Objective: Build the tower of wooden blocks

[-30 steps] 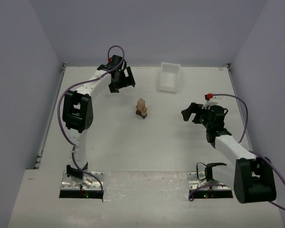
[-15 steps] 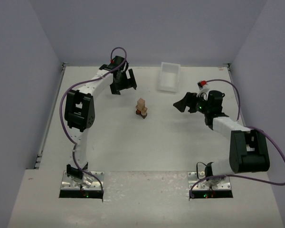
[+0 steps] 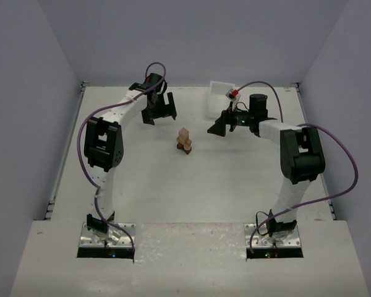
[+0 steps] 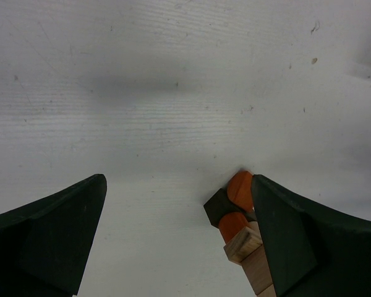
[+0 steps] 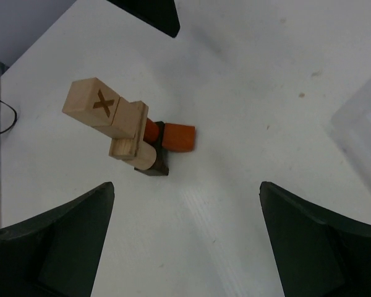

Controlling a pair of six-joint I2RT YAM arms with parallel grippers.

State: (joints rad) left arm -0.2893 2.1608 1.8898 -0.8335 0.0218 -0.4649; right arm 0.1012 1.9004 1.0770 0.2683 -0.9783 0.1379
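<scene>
The wood block tower (image 3: 185, 140) stands mid-table: dark and orange blocks at the base, light tan blocks on top. The right wrist view shows it (image 5: 120, 127) with an X-marked tan cube uppermost. In the left wrist view it (image 4: 238, 226) sits beside my right finger. My left gripper (image 3: 159, 110) is open and empty, behind and left of the tower. My right gripper (image 3: 218, 126) is open and empty, to the tower's right, pointing at it.
A white plastic tray (image 3: 219, 100) lies at the back, just behind the right gripper; its corner shows in the right wrist view (image 5: 362, 117). Walls enclose the table on three sides.
The right arm has swung from the right side of the table back and left, ending close to the tower's right. The left gripper shifted only slightly. The tower has not moved.
</scene>
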